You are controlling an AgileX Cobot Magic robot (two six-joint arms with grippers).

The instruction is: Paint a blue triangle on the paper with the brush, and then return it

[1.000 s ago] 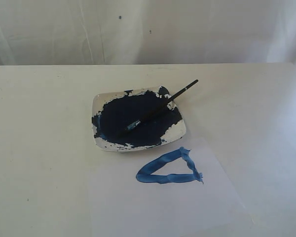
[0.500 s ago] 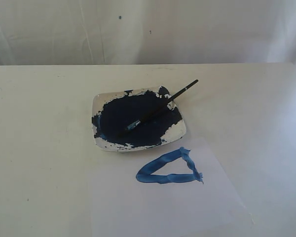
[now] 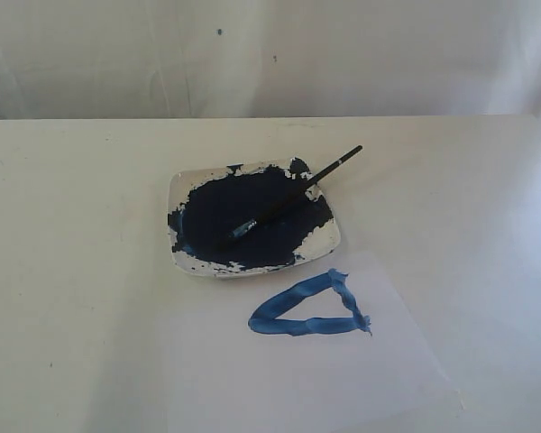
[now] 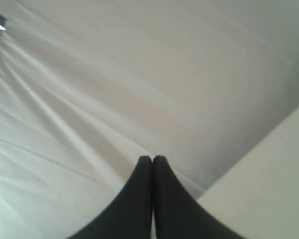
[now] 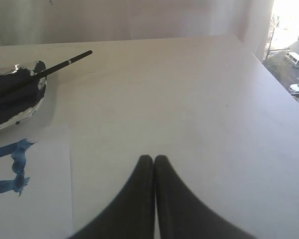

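The blue triangle [image 3: 311, 308] is painted on the paper [image 3: 298, 370], which lies in front of the white paint dish [image 3: 323, 242]. The brush [image 3: 293, 197] rests across the dish, its tip in the dark navy paint and its black handle sticking out over the far right rim. No arm shows in the exterior view. My right gripper [image 5: 153, 158] is shut and empty above bare table, well apart from the brush [image 5: 65, 62], the blue triangle [image 5: 12, 167] and the paper [image 5: 42, 199]. My left gripper [image 4: 152, 159] is shut and empty, facing a white curtain.
A white curtain [image 3: 270, 54] hangs behind the table. In the right wrist view the table's far right edge [image 5: 276, 74] drops off toward a bright window.
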